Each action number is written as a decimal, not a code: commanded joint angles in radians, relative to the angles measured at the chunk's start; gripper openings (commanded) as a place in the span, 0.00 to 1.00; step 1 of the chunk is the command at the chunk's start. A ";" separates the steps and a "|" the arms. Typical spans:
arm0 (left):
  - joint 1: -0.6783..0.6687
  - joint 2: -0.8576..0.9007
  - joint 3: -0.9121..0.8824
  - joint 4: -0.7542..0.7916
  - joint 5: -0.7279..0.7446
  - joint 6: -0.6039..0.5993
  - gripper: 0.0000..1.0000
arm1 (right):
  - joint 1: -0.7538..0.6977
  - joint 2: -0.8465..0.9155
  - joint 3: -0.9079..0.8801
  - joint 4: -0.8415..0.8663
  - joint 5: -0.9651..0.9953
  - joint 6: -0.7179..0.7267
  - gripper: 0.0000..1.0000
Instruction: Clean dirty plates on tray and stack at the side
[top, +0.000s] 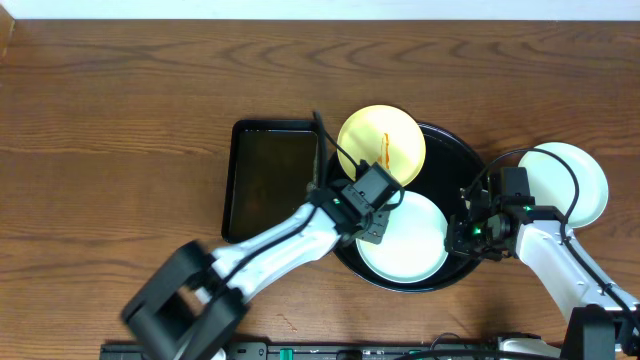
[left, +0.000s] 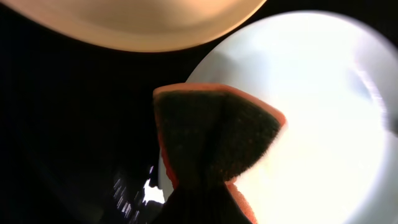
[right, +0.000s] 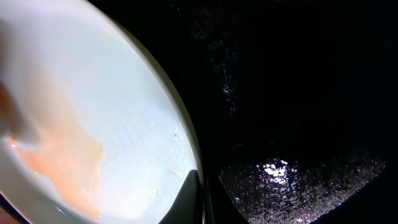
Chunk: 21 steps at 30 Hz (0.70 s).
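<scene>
Brown wooden table (top: 100, 120) carries a rectangular black tray (top: 275, 180) left of centre. Just right of it, the left gripper (top: 368, 212) is clamped on a dark sponge (left: 214, 134) with an orange edge, pressed onto the left edge of the smeared plate (top: 405, 245). That plate lies inside the round black tray (top: 455, 165), with an orange film on its surface in the right wrist view. The yellow plate (top: 380, 145), streaked orange, leans on the tray's far-left rim. The right gripper (top: 468, 235) pinches the smeared plate's right rim. A pale plate (top: 565, 185) sits on the table beside the tray.
</scene>
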 joint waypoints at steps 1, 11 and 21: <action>0.019 -0.109 0.012 -0.060 -0.047 0.016 0.07 | 0.013 -0.007 -0.002 0.005 -0.003 0.010 0.01; 0.251 -0.236 0.011 -0.258 -0.196 0.016 0.07 | 0.013 -0.007 -0.002 0.072 -0.024 -0.018 0.01; 0.362 -0.236 0.009 -0.301 -0.196 0.017 0.07 | 0.013 -0.169 0.055 0.048 0.043 -0.043 0.01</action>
